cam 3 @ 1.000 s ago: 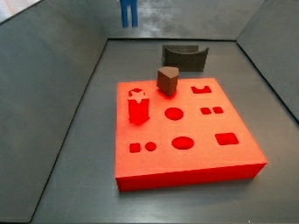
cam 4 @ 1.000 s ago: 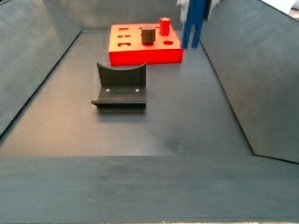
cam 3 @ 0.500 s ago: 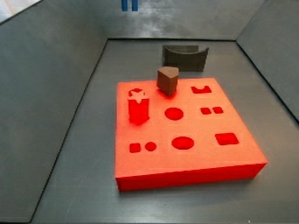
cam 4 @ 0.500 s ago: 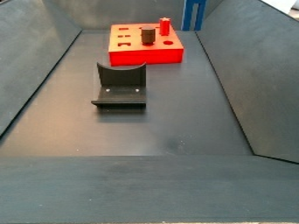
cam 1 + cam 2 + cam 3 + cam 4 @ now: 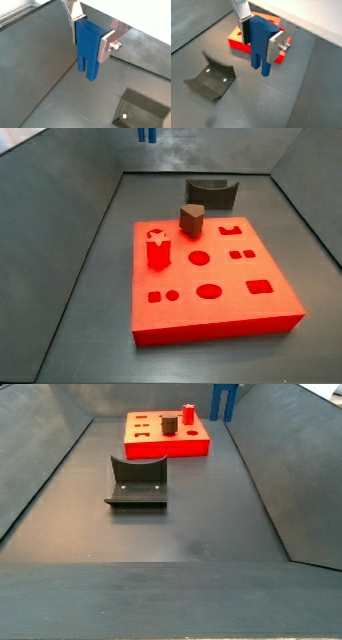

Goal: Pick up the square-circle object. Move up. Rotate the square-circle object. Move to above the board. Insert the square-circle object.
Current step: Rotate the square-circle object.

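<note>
Gripper (image 5: 92, 35) high above floor, jaws clamped on square-circle object (image 5: 88, 47), prongs down. Board (image 5: 207, 276) well below, red peg (image 5: 156, 250) standing in it.

no text, label, brand, number or sign is showing legibly in any view. the square-circle object (image 5: 88, 47), sitting clamped between the jaws of the gripper (image 5: 91, 31) high above the floor, is carrying no marking. the board (image 5: 211, 278), the fixture (image 5: 138, 481) and the enclosure walls are showing plain surfaces only.
</note>
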